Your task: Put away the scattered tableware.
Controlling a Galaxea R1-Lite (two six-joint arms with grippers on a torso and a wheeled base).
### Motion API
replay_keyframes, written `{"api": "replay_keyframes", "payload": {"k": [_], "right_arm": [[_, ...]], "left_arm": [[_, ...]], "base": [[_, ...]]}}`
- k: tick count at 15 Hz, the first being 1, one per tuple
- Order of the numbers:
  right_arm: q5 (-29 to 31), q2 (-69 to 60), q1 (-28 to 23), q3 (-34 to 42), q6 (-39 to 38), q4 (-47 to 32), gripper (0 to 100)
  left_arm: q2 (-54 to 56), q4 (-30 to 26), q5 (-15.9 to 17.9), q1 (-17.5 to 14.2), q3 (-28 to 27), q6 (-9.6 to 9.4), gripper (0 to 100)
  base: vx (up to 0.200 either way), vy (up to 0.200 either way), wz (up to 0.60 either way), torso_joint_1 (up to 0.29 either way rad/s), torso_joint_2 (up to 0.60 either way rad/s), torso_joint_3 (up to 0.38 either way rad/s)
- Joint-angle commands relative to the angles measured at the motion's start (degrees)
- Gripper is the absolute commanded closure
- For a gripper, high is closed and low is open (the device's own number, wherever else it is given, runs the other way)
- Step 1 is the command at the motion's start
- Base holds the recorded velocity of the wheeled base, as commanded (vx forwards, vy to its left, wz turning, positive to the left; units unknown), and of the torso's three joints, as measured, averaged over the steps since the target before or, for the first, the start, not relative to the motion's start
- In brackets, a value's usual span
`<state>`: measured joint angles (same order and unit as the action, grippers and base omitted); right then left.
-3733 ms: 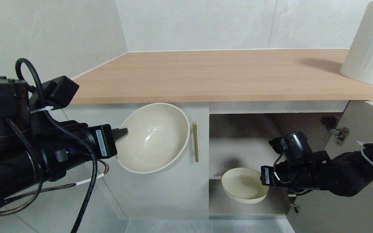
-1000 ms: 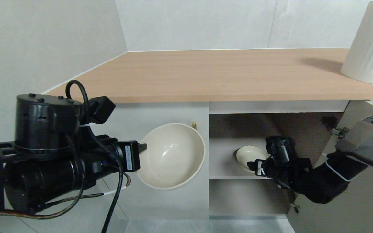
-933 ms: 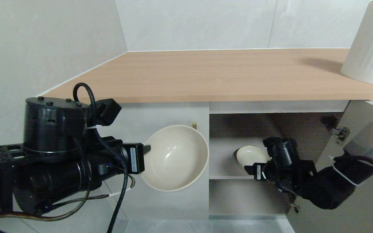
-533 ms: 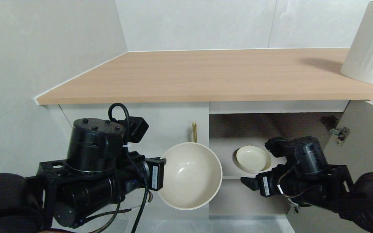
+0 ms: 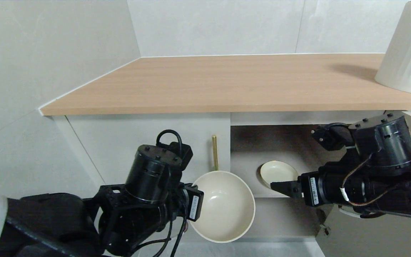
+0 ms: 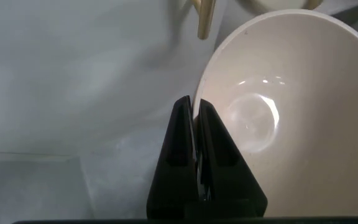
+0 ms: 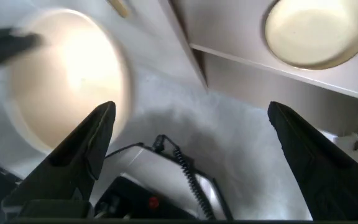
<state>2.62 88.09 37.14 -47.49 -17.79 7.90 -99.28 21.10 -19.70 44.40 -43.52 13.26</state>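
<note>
A large cream bowl (image 5: pixel 223 208) hangs low in front of the closed cabinet door, beside the open compartment. My left gripper (image 6: pixel 194 109) is shut on its rim, one finger inside the bowl (image 6: pixel 278 118) and one outside. A small cream dish (image 5: pixel 278 173) lies on the middle shelf (image 5: pixel 244 167) inside the open cabinet. My right gripper (image 5: pixel 280 187) hovers just outside the opening, below and in front of that dish, pointing toward the big bowl. In the right wrist view its fingers (image 7: pixel 86 149) stand wide apart and hold nothing, with the dish (image 7: pixel 316 31) beyond them.
The closed left door carries a gold bar handle (image 5: pixel 214 151), right above the bowl. A wooden countertop (image 5: pixel 227 82) spans the cabinet, with a white lampshade (image 5: pixel 409 50) at its right end. The lower compartment (image 5: pixel 280 217) is open below the shelf.
My left arm has carried the large bowl down and to the right, toward the opening. My right gripper set the small dish on the shelf, let go and drew back out.
</note>
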Motion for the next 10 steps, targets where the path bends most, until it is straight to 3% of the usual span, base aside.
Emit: {"api": "replay_keyframes", "payload": {"k": [1, 4, 7, 10], "right_arm": [[-0.4, -0.5, 2.1, -1.2, -0.3, -0.4, 0], [1.0, 4.4, 6.0, -1.4, -1.8, -0.2, 0], [2.2, 7.8, 6.4, -2.3, -2.9, -0.1, 0], [3.1, 9.1, 6.4, -2.6, -3.5, 0.6, 0]], "left_arm": [[-4.3, 0.1, -1.5, 2.0, -1.9, -0.34, 100], [-4.0, 0.4, -3.1, 3.6, -3.1, -0.26, 100], [-4.6, 4.7, -3.6, 5.0, -2.8, -0.17, 100], [-4.3, 5.0, -3.9, 5.1, -2.8, 0.1, 100]], "base": [[0.0, 0.0, 0.0, 0.0, 0.0, 0.0], [0.0, 0.0, 0.0, 0.0, 0.0, 0.0], [0.0, 0.0, 0.0, 0.0, 0.0, 0.0], [0.0, 0.0, 0.0, 0.0, 0.0, 0.0]]}}
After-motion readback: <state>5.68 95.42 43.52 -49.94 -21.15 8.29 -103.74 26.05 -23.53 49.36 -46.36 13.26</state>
